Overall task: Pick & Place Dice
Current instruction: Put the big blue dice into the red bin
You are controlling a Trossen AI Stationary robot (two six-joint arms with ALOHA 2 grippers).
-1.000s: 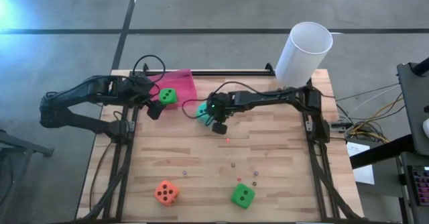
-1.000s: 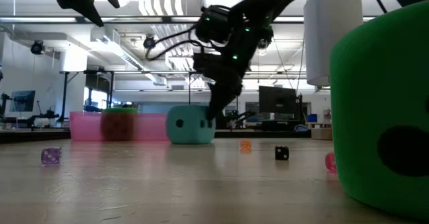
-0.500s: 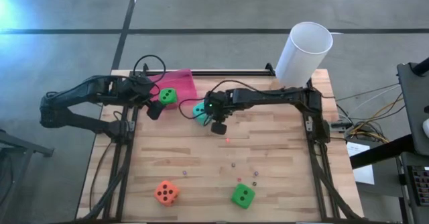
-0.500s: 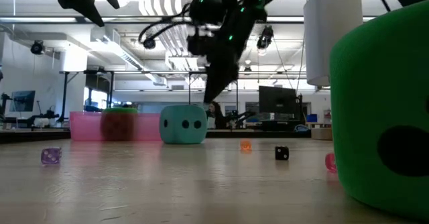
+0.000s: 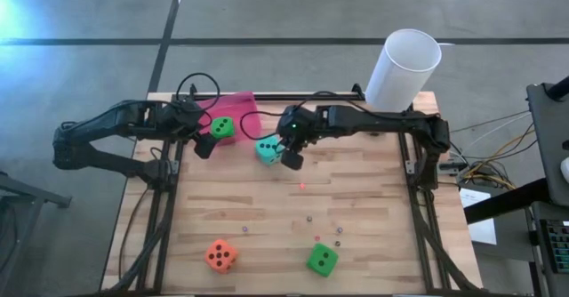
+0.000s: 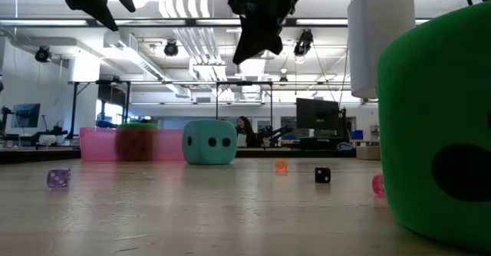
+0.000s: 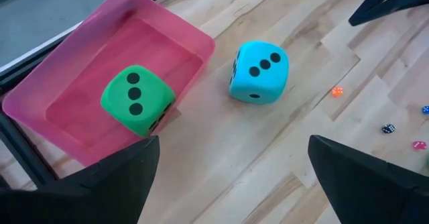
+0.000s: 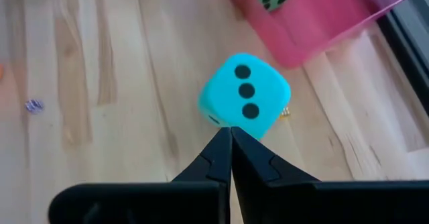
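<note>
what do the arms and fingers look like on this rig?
Both arms are dark, near-black, jointed links with black cables looping off them. The right arm carries a small green light near its wrist. The right gripper has slim black fingers tapering to points. The left gripper has broad, flat, matte black fingers. No printed markings are readable.

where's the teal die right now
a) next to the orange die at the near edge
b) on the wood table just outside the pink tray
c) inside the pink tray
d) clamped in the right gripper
b: the teal die sits on the bare table beside the pink tray, which holds only a green die; the right gripper is shut and empty above it.
</note>
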